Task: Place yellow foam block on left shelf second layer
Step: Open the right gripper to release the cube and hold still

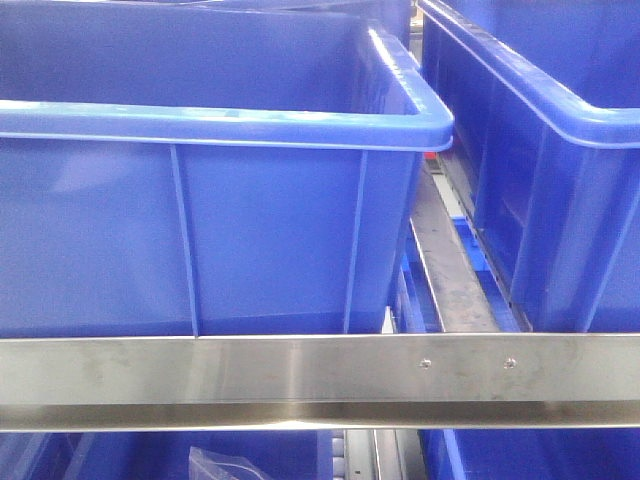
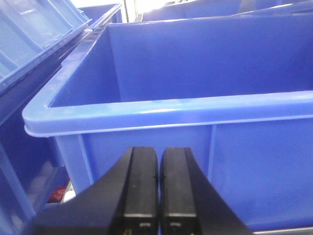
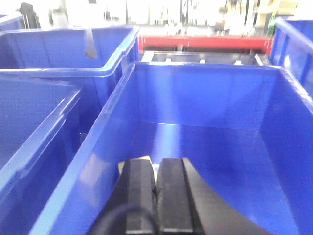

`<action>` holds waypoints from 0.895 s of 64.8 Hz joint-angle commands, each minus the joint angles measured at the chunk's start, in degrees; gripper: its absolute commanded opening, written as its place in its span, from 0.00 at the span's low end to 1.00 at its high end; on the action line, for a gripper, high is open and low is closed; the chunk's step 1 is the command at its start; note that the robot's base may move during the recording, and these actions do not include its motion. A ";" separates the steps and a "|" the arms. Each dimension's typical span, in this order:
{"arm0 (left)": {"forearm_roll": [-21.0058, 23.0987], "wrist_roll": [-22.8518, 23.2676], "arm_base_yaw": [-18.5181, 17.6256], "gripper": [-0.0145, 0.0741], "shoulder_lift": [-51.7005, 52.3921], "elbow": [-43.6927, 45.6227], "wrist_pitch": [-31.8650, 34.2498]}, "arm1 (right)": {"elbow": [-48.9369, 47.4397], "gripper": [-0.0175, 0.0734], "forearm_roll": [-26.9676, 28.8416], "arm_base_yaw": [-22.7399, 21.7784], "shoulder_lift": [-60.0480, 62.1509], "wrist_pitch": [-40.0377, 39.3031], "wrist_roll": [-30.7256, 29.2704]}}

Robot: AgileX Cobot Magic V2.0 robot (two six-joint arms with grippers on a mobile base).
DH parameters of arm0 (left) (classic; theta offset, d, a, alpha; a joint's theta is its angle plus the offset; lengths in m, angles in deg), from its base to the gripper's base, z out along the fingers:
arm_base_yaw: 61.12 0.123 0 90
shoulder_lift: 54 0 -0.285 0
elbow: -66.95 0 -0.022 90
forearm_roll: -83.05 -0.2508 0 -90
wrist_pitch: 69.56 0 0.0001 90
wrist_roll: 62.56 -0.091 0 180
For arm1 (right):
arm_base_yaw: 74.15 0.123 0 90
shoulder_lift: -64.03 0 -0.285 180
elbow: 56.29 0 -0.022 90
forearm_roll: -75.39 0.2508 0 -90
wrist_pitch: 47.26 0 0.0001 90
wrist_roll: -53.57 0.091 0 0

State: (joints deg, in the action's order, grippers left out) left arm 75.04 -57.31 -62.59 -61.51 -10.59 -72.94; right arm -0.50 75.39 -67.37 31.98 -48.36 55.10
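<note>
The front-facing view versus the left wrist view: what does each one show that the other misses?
Only the front view shows the steel shelf rail, a second bin to the right, and a clear plastic bag below. Only the left wrist view shows the left gripper, its black fingers closed together with nothing between them. Both show a blue bin from outside. Neither shows a yellow block.

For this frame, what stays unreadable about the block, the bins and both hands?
- Yellow foam block: seen in just one view; the right wrist view shows only a pale sliver behind the right hand.
- Left blue plastic bin: its floor is hidden by its own front wall.
- Left hand: base cut off by the bottom edge.
</note>
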 commanded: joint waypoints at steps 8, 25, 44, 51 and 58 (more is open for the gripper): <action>0.35 0.27 -0.04 0.32 1.11 -1.34 4.66 | 3.29 0.25 0.00 -0.29 10.52 -3.66 -0.81; 0.35 0.27 -0.04 0.32 1.11 -1.34 4.66 | 3.78 0.25 0.00 -0.29 13.46 -2.93 -0.81; 0.35 0.27 -0.04 0.32 1.11 -1.34 4.66 | 3.96 0.25 0.00 -0.29 13.46 -2.98 -0.81; 0.35 0.27 -0.04 0.32 1.11 -1.34 4.66 | 5.26 0.25 -0.33 -0.34 14.84 -2.91 -0.81; 0.35 0.27 -0.04 0.32 1.11 -1.34 4.66 | 8.17 0.25 0.00 -1.46 18.17 -2.58 -0.81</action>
State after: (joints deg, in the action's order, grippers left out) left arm 75.04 -57.31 -62.59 -61.51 -10.59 -72.94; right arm 7.60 75.39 -67.85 48.93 -46.51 54.75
